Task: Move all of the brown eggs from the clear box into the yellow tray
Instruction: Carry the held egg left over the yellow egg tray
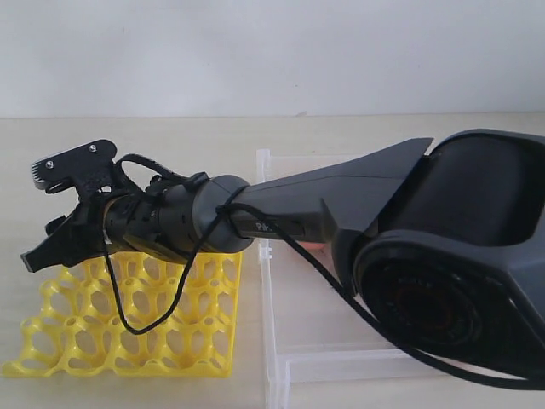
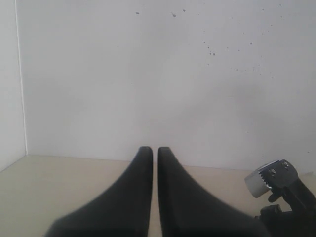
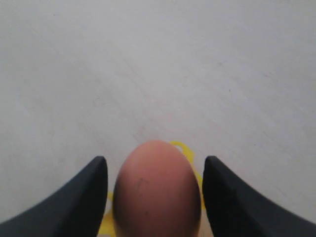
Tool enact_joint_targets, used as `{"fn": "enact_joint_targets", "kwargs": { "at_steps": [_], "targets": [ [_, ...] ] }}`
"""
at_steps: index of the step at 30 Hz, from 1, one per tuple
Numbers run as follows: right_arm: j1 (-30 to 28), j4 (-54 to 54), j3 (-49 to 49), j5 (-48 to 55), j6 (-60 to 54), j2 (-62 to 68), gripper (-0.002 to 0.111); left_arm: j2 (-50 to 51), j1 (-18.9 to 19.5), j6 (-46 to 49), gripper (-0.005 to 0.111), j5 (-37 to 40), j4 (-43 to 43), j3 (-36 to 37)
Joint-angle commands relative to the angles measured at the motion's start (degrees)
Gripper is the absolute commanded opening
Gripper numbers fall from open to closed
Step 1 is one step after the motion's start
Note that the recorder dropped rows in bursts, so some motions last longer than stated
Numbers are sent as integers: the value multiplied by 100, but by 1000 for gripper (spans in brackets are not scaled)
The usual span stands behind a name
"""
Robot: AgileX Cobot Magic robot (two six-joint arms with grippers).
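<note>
Brown egg point(image 3: 157, 192) noted standing blunt end up between the two fingers of my right gripper point(image 3: 154, 165), as seen from the right wrist camera. Both fingers stand clear of the shell: a dark sliver of space shows on one side, and on the other a strip of the yellow tray point(image 1: 128, 332) is visible through the gap. I record this gripper as parted, flanking the egg without clamping it. Yellow lattice shows under and just past the egg, so the egg sits on the tray; which cup it occupies I cannot tell. In the exterior view my right arm reaches across the middle, over the left wall of the clear box point(image 1: 272, 358), and its gripper hangs above the far left part of the tray; the egg itself is hidden there behind the gripper body. A black cable point(image 1: 128, 317) loops down from the wrist in front of the lattice. The clear box lies just beside the tray, on its right, both resting on the pale tabletop point(image 1: 153, 136). My left gripper point(image 2: 154, 150) points at a white wall, its two black fingers drawn together with only a hairline slit between them and nothing in it. It is well apart from the egg.
</note>
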Motion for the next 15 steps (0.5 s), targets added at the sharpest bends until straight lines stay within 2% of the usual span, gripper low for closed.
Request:
{"fn": "enact_joint_targets", "kwargs": {
  "at_steps": [1, 9, 15],
  "targets": [
    [-33, 13, -7, -52, -61, -172, 53, -7, 6, 20, 4, -32, -27, -15],
    [18, -23, -7, 56, -107, -401, 53, -7, 6, 20, 4, -32, -27, -15],
    [143, -49, -7, 1112, -559, -631, 49, -7, 6, 20, 4, -32, -27, -15]
  ]
}}
